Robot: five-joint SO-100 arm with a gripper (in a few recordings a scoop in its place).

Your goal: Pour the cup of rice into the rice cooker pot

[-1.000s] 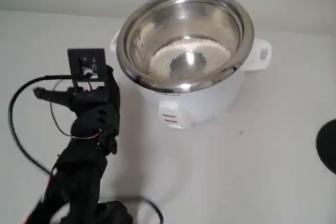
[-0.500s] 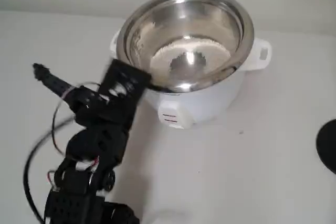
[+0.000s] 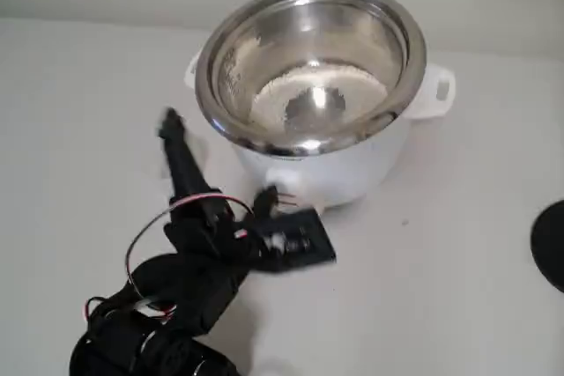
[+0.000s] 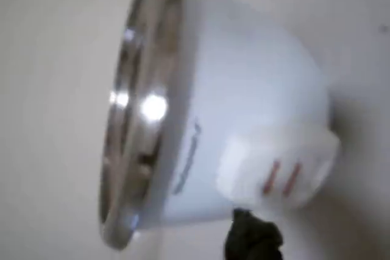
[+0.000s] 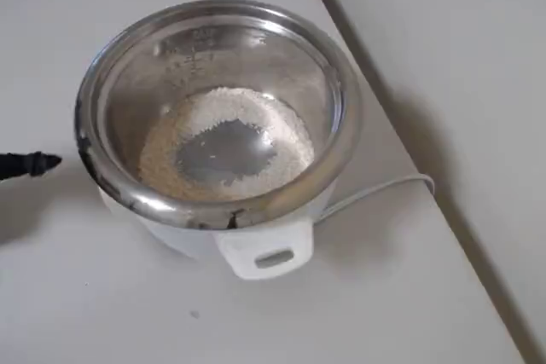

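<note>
The rice cooker pot (image 3: 310, 63) stands toward the far edge of the white tabletop (image 3: 441, 261) in the fixed view, its shiny steel bowl seated in the white cooker body (image 3: 352, 173) with a side handle (image 3: 438, 90) sticking out toward the camera. The rice (image 3: 273, 94) lies in the bottom of the bowl as a pale ring with bare metal in the middle; the overhead view shows the same ring of grains (image 5: 286, 138) around a shiny patch, inside the wide flared rim (image 5: 341, 100).

The black arm (image 3: 185, 279) rises from the near left corner of the tabletop and bends low in front of the cooker. One long dark finger (image 3: 181, 160) points toward the far edge, just left of the cooker body and apart from it; its tip shows at the left edge of the overhead view (image 5: 34, 163), just beside the rim. Whether the fingers are released or clenched cannot be told, as only this one is clear and the rest is blurred. A flat black part (image 3: 295, 242) of the wrist lies just before the cooker's front.

The wrist view is turned on its side and blurred: the cooker's white wall (image 4: 244, 108) with two red marks (image 4: 280, 178), and a dark finger tip (image 4: 253, 235) at the bottom edge.

A white cord (image 5: 375, 189) runs from the cooker toward the right edge of the tabletop.
</note>
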